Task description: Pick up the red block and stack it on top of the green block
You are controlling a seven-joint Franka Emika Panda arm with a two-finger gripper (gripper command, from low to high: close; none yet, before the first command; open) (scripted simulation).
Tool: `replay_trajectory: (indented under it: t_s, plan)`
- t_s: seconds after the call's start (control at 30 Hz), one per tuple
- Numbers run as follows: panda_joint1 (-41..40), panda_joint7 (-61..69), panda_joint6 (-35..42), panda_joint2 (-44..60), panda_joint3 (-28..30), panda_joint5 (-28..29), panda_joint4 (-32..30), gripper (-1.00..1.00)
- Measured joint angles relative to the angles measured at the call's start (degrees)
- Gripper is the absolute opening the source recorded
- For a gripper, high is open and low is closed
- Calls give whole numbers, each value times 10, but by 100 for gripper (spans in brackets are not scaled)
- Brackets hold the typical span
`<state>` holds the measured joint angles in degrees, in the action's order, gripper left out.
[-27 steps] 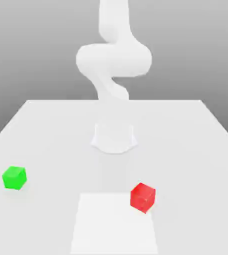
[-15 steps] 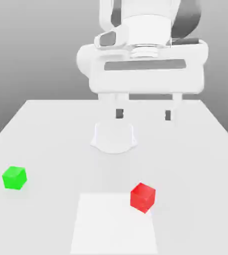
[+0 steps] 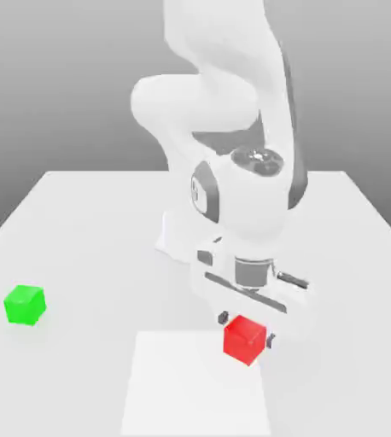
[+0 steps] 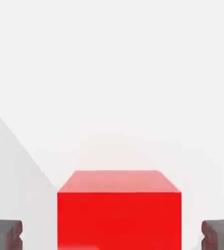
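Note:
The red block rests on the white table, toward the exterior view's right and near the front. My gripper has come down around it, with one dark fingertip on each side. In the hand view the red block sits between the two dark pads, and a gap shows on both sides, so the gripper is open and not touching it. The green block stands alone on the table at the exterior view's left, far from the gripper.
The arm's white base stands at the table's middle, behind the hand. A paler square patch marks the tabletop at the front, under the red block's near corner. The table's side edges taper toward the back.
The hand has dropped from high above the table down to the red block, and its fingers now straddle the block. Neither block has moved.

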<state>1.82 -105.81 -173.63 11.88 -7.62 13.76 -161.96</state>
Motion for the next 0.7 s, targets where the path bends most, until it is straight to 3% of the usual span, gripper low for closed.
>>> replay_trajectory:
  t_s: [0.2, 0.37, 0.47, 0.7]
  plan:
    - [1, -1, -1, 0, 1, 0, 0, -100]
    - [-25, 74, 67, -84, -53, -103, -13, -100]
    - [-9, 109, 113, -139, -51, -150, -22, -100]
    - [-166, 191, 158, -160, 52, -142, 2, -100]
